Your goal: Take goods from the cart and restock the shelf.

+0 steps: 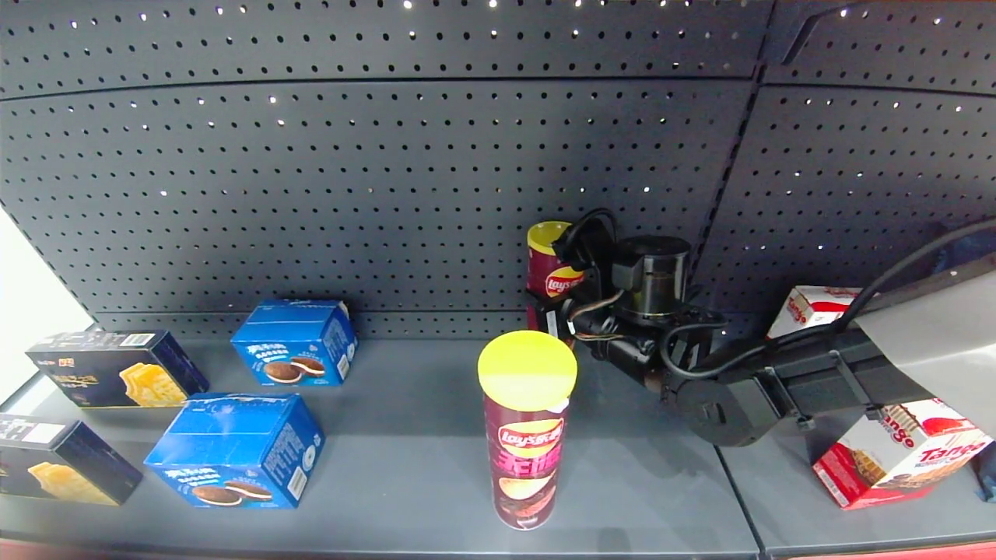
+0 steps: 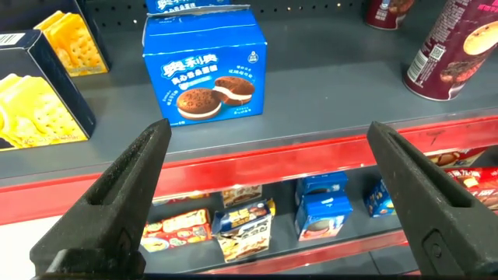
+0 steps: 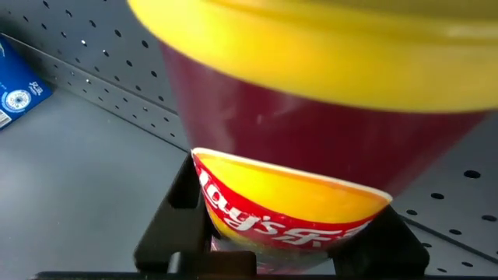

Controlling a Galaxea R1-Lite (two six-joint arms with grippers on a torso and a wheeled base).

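Grey pegboard (image 1: 389,194) backs a grey shelf (image 1: 405,435). From the left it carries two dark cracker boxes (image 1: 117,367), two blue cookie boxes (image 1: 233,449) and two chip cans. The front can (image 1: 527,435) stands free. The back can (image 1: 542,260) stands by the pegboard, clamped in the right gripper (image 1: 554,309) jaws. Two red wafer boxes (image 1: 895,455) lie rightmost. The left gripper (image 2: 270,128) hovers before the shelf edge, jaws spread wide.

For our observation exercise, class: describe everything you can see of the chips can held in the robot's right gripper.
The chips can is a dark-red tube with a yellow lid and a red-and-yellow logo, glossy like coated card. It stands upright at the back of the shelf, close to the pegboard. The right gripper clamps its lower body; its base is on the shelf.
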